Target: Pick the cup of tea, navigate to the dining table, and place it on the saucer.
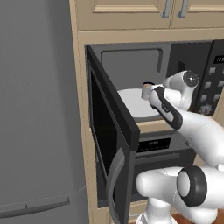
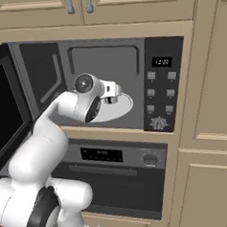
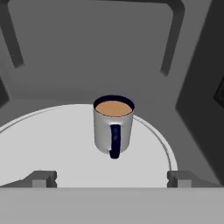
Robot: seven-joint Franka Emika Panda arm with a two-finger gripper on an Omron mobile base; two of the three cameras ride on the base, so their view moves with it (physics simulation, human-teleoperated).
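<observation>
The gripper [image 3: 109, 178] is reaching into the open microwave [image 1: 131, 57], fingers apart and empty — lining up on the cup of tea [image 3: 113, 125], which is sitting upright on the turntable [image 3: 52, 144].

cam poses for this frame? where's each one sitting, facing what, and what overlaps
Left base view: behind the arm's left, facing the open microwave; arm at lower right, cup of tea beyond the hand.
Right base view: behind its right, same microwave, oven below; arm at lower left.
Hand view: on the hand, facing the cup; gripper open.
Shared: the pale grey turntable in all three views.
</observation>
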